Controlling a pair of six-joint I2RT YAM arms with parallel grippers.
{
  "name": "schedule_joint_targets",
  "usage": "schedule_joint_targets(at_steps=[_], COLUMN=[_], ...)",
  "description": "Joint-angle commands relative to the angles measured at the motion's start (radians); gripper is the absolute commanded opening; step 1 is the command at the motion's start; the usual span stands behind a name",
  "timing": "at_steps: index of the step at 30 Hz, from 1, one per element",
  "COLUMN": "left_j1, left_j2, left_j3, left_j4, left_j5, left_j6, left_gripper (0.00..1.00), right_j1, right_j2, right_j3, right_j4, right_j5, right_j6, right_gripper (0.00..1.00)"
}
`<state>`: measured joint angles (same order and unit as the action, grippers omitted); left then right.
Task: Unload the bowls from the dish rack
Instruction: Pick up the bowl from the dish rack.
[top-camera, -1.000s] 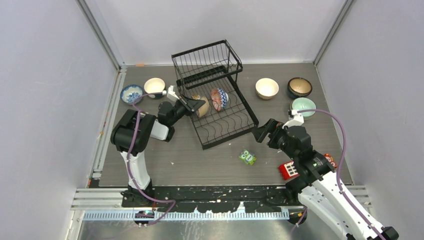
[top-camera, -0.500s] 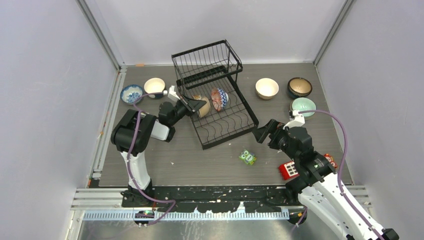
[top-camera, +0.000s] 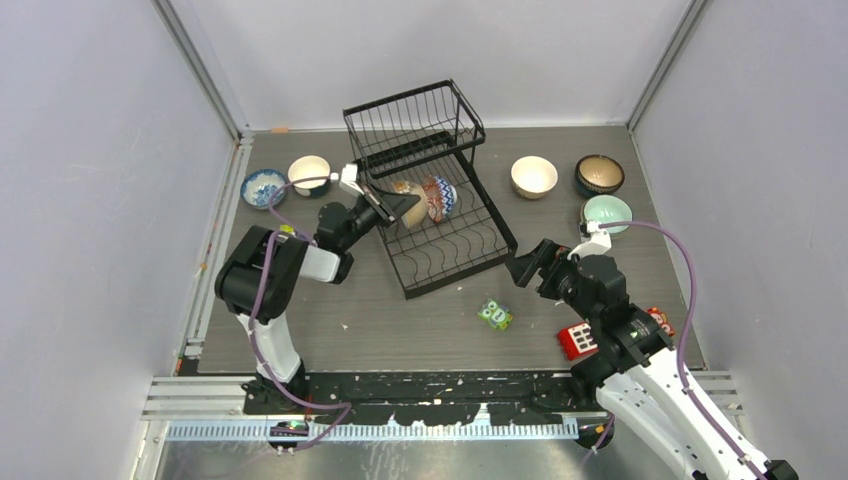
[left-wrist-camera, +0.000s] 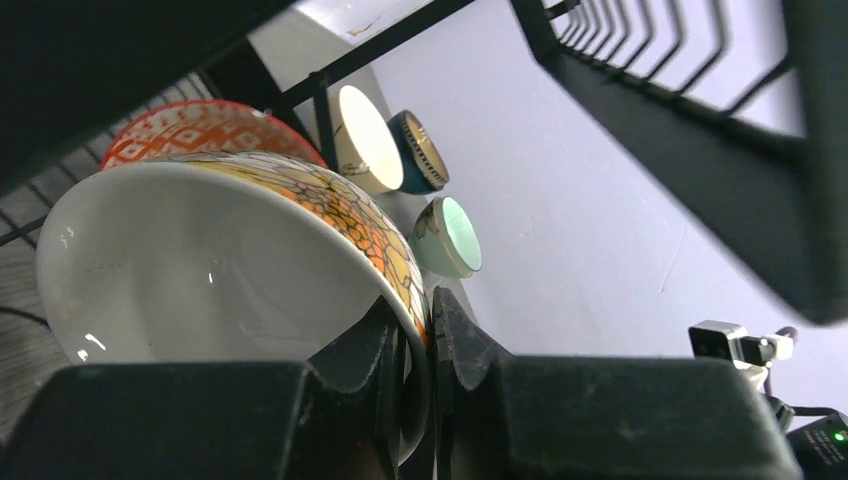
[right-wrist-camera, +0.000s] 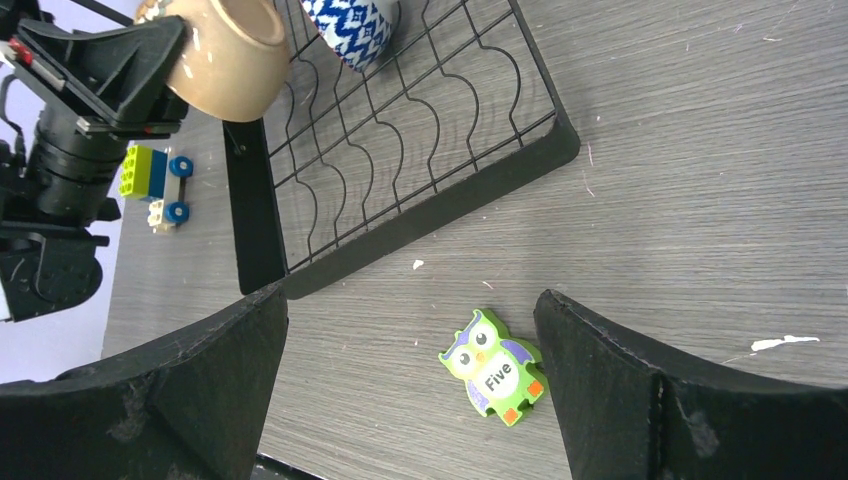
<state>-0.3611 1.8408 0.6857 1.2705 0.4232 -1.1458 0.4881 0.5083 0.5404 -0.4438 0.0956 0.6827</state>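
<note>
Fingers (left-wrist-camera: 370, 360) of the left gripper (top-camera: 385, 208) pinch the rim of a tan patterned bowl (left-wrist-camera: 200, 270), held tilted over the lower tray of the dish rack (top-camera: 455, 250). It is just beside a reddish bowl (top-camera: 438, 198) and under the upper basket (top-camera: 415, 120). So thin a rim grip could let it swing or slip onto the wires, and a steep lift might clip the basket. Near the rack's near right corner the right gripper (right-wrist-camera: 408, 300) hangs spread wide, holding nothing.
</note>
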Motion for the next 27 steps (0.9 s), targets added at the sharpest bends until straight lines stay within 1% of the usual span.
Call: schedule_joint_targets(at_steps=[1, 8, 12, 14, 18, 20, 22, 23, 27], left_j1=[-0.006, -0.008, -0.01, -0.01, -0.026, -0.044, -0.068, -0.087, -0.176], left_j2=[-0.087, -0.115, -0.158, -0.192, -0.302, -0.401, -0.513, -0.571, -0.794], left_j3=[0.008, -0.021, -0.064, -0.089, -0.142, -0.158, -0.16, -0.151, -0.1], left_j4=[0.161, 0.161, 0.157, 0.134, 0.04, -0.059, -0.225, -0.359, -0.773], left_j5=[0.005, 0.011, 0.021, 0.026, 0.03, 0.043, 0.047, 0.049, 0.051], left_j6=[0.004, 0.0, -0.003, -0.001, 0.016, 0.052, 0.125, 0.175, 0.406], left_gripper=[0.0, 0.0, 0.0, 0.0, 0.0, 0.0, 0.0, 0.0, 0.0], right_j1=[0.003, 0.004, 0.003, 0.003, 0.003, 0.003, 0.003, 0.003, 0.002], right_j2=[-0.012, -0.023, -0.014, 0.006, 0.061, 0.092, 0.122, 0.135, 0.169], right_j3=[0.04, 0.048, 0.076, 0.108, 0.182, 0.229, 0.272, 0.294, 0.368], right_j4=[0.02, 0.01, -0.015, -0.034, -0.054, -0.06, -0.072, -0.081, -0.119], right_j5=[0.011, 0.01, 0.015, 0.019, -0.024, -0.072, -0.125, -0.133, -0.167], right_j6=[-0.014, -0.011, -0.013, -0.017, -0.023, -0.004, 0.026, 0.04, 0.048], right_gripper=[0.96, 0.96, 0.98, 0.99, 1.0, 1.0, 1.0, 1.0, 1.0])
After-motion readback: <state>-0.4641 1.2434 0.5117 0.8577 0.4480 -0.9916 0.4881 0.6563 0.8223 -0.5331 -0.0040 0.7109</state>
